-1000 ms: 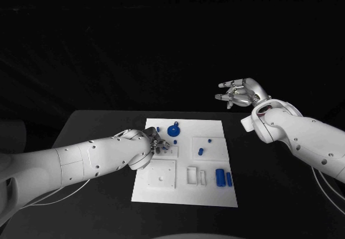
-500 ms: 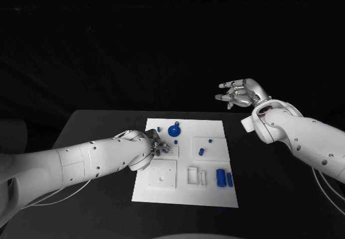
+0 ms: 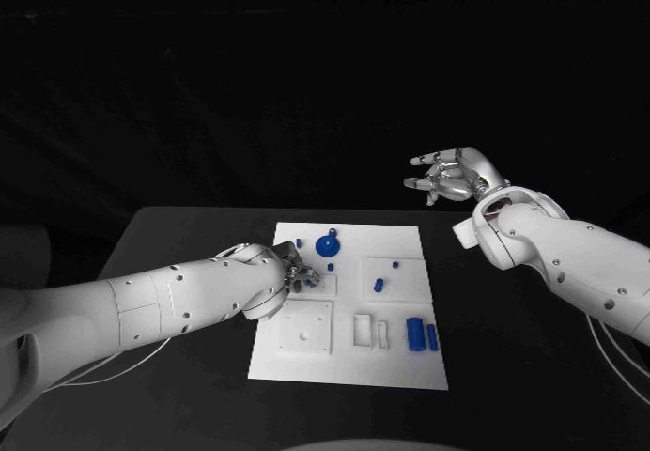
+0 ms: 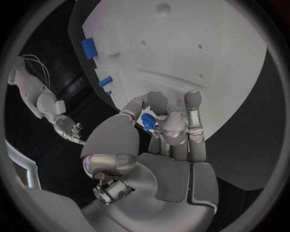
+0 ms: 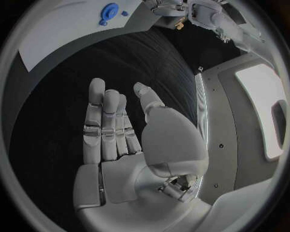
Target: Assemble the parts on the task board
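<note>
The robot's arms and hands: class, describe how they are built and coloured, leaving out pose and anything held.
Both arms are smooth white shells dotted with small dark screw holes. The left hand and right hand are silver-grey metal with segmented fingers and rounded palm plates. Thin pale cables trail beside the left arm and right arm.

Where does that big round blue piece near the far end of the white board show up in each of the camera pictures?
Head view: the round blue part sits near the task board's far edge, just beyond the left robot hand.
Left wrist view: I can't pick it out.
Right wrist view: on the board beside the circle's rim.
Shared landmark: the white task board.
</note>
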You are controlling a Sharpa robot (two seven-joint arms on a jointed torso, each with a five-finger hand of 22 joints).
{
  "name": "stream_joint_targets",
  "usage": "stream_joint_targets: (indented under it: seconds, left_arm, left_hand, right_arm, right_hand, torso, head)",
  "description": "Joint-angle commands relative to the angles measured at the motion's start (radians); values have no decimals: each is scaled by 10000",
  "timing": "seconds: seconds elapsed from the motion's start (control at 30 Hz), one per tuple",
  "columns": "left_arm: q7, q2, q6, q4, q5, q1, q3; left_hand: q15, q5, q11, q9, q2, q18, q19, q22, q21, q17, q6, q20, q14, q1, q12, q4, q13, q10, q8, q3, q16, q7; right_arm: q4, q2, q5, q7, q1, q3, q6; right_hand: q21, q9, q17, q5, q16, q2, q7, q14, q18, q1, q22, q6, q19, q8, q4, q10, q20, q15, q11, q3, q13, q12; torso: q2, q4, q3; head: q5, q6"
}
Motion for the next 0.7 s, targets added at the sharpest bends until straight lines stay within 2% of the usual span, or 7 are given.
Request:
stream_joint_targets:
  seconds: [0.03,0.7]
  left_arm:
    - [-47,31,230,-20,-79,-49,-23]
    - [-151,-68,686,78,-130,-50,-23]
  left_hand:
    - [-31,13,-86,-17,43,102,4,179,37,0,2040,-14,-1,165,67,-241,13,424,40,295,36,-1180]
    - [-32,14,-95,-44,43,87,-11,176,65,11,2036,-36,-2,213,47,-255,31,421,45,308,46,-1179]
  right_arm:
    - [-7,8,14,104,3,6,133]
    - [-37,14,14,109,3,6,160]
  right_hand:
    - [29,8,-12,51,40,26,18,-71,141,-93,15,14,-36,-28,12,-60,35,11,31,58,-13,32]
    - [31,10,-9,56,49,39,16,-65,142,-108,20,27,-24,-26,11,-53,32,10,28,45,-13,37]
  torso:
    - [-3,1,4]
    - [-3,7,-4]
  head:
    - [1,-12]
    - [-8,-47]
